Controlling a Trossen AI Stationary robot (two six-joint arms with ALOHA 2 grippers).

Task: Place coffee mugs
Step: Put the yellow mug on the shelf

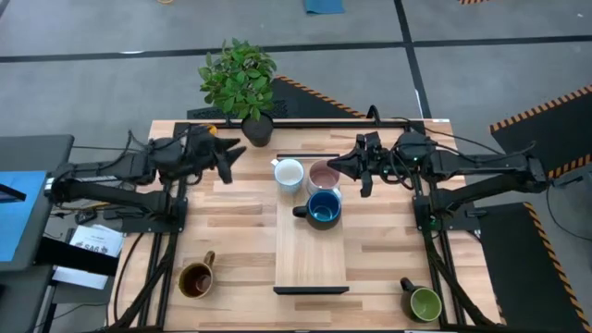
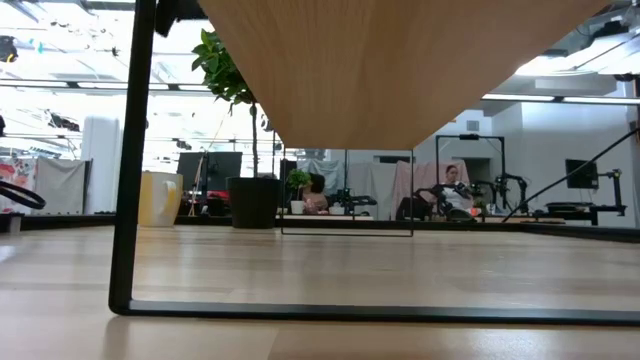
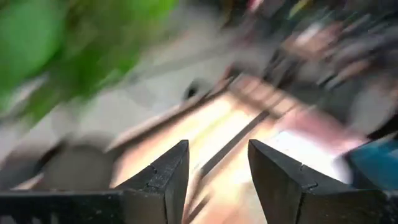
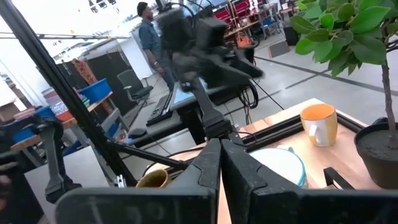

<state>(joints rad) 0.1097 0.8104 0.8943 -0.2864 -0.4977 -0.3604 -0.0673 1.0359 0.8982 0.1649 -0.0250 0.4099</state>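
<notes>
Three mugs stand on the far end of a raised wooden board (image 1: 311, 254): white (image 1: 289, 173), pinkish-mauve (image 1: 320, 176) and dark blue (image 1: 323, 208). The brown mug (image 1: 196, 278) stands near the table's left near corner and the green mug (image 1: 423, 303) near the right near corner. The orange mug (image 4: 319, 124) stands at the far left, beside the plant pot. My right gripper (image 1: 335, 166) is shut, its tips over the pinkish mug's right rim. My left gripper (image 1: 236, 153) is open in the air left of the white mug. My right gripper's shut fingertips (image 1: 339, 166) come level from the table's right to the pinkish-mauve mug's right rim (image 1: 330, 170). I cannot tell whether they touch it, since the wrist view does not show that mug.
A potted plant (image 1: 242, 83) in a dark pot (image 1: 257, 129) stands at the far edge, between the arms. The board sits on black metal legs (image 2: 125, 200). Bare table lies on both sides of the board. A person (image 4: 148, 34) stands beyond the table.
</notes>
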